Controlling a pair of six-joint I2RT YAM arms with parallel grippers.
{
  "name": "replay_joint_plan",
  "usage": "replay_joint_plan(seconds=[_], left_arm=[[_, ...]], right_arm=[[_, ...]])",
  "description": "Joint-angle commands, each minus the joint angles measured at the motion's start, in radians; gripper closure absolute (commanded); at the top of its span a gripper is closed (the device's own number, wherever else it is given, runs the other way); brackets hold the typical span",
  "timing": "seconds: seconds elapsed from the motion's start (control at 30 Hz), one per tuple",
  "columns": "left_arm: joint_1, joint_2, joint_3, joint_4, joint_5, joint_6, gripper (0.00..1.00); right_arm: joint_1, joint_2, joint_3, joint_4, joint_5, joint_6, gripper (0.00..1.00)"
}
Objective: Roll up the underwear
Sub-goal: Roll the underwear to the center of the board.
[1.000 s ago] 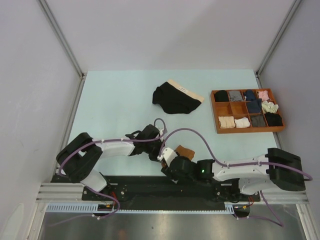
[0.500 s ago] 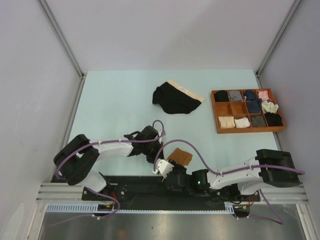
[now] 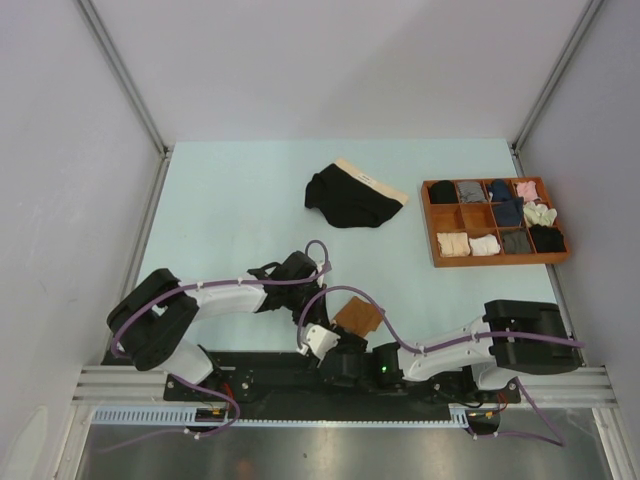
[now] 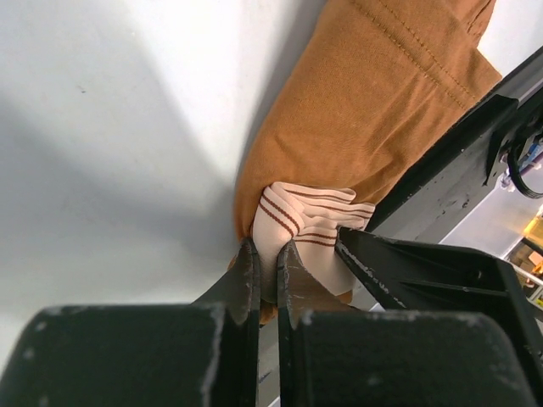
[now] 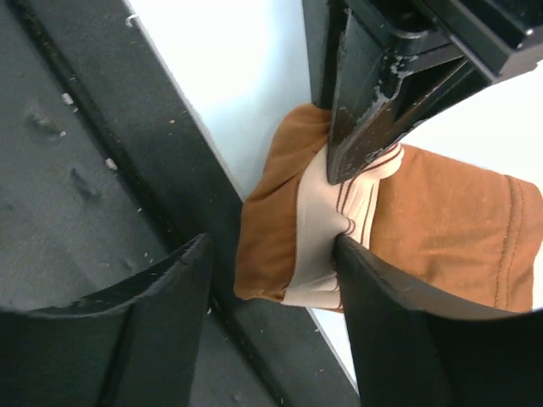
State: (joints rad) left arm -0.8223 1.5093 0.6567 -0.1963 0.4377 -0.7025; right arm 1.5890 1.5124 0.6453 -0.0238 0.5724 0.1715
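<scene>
The rust-brown underwear [image 3: 358, 316] lies partly folded at the table's near edge, its pale striped waistband [image 4: 305, 212] bunched up. My left gripper [image 4: 267, 246] [image 3: 322, 314] is shut on that waistband. My right gripper [image 5: 271, 246] [image 3: 333, 330] stands open astride the folded end [image 5: 280, 229]. One of its fingers [image 5: 365, 280] touches the waistband, and the other [image 5: 182, 271] hangs apart over the black base rail. A black underwear [image 3: 350, 198] with a beige waistband lies spread out at the table's far middle, away from both grippers.
A wooden compartment tray [image 3: 432, 222] with several rolled garments stands at the right. The black base rail [image 3: 270, 372] runs right along the near edge beside the brown underwear. White walls enclose the table on the left, right and back.
My right arm has drawn back toward the near edge and to the left, uncovering more of the brown underwear. The left gripper has kept its grip and place.
</scene>
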Motion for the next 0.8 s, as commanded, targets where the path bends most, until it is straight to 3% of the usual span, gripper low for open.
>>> replay_joint_plan(seconds=[0.0,0.03,0.13,0.2,0.23,0.3,0.33,0.4,0.43,0.53,0.77], left_arm=[[-0.008,-0.006,-0.002,-0.120,0.015,0.037,1.00],[-0.006,-0.008,-0.005,-0.118,0.019,0.035,1.00],[-0.006,-0.018,-0.009,-0.112,0.033,0.031,1.00],[0.000,-0.027,-0.014,-0.106,0.047,0.023,0.99],[0.003,-0.034,-0.015,-0.104,0.050,0.021,0.91],[0.024,-0.058,-0.016,-0.103,0.058,0.021,0.74],[0.035,-0.070,-0.016,-0.104,0.056,0.021,0.55],[0.076,-0.115,-0.014,-0.114,0.047,0.028,0.38],[0.093,-0.133,-0.009,-0.118,0.041,0.031,0.24],[0.152,-0.175,0.001,-0.147,0.009,0.054,0.12],[0.210,-0.195,0.001,-0.146,-0.033,0.086,0.07]], right_arm=[[0.000,0.051,0.037,0.035,0.033,0.046,0.43],[-0.001,0.054,0.040,0.030,0.058,0.057,0.59],[-0.018,0.051,0.043,-0.019,0.076,0.100,0.85],[-0.026,0.037,0.042,-0.024,0.060,0.102,0.93],[-0.030,0.029,0.043,-0.022,0.037,0.102,1.00],[-0.037,-0.006,0.040,-0.012,-0.027,0.097,1.00],[-0.052,-0.021,0.034,-0.005,-0.052,0.097,1.00],[-0.073,-0.058,0.027,0.002,-0.109,0.114,1.00],[-0.099,-0.070,0.018,0.002,-0.127,0.138,1.00],[-0.147,-0.141,-0.012,0.013,-0.193,0.198,1.00],[-0.322,-0.250,-0.087,0.015,-0.292,0.318,1.00]])
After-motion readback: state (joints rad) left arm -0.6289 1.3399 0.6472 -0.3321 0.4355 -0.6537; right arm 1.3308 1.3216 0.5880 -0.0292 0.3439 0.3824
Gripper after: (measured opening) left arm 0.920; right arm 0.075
